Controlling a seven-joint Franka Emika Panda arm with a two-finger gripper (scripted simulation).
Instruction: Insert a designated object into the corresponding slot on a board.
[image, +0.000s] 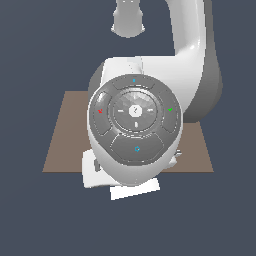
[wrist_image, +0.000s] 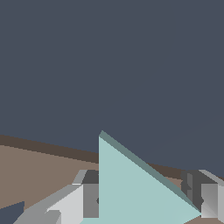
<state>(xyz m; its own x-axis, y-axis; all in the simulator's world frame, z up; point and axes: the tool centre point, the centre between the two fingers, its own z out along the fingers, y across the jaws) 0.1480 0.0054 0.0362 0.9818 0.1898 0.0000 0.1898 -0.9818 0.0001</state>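
In the wrist view the pale teal triangle piece (wrist_image: 131, 188) sits between my two fingers and touches both. My gripper (wrist_image: 144, 201) is shut on it, with one grey finger (wrist_image: 89, 199) on one side and the other (wrist_image: 208, 197) at the triangle's tip. The brown board (wrist_image: 35, 170) lies behind and below the piece. In the exterior view the board (image: 65, 145) shows only at its edges, because my arm (image: 134, 120) covers its middle. The slot is hidden there. A dark patch (wrist_image: 11, 212) cuts into the board in the wrist view; I cannot tell which cutout it is.
The arm's white links (image: 192, 45) rise at the back of the exterior view. The white hand housing (image: 135, 189) sticks out past the board's near edge. Dark blue-grey ground surrounds the board.
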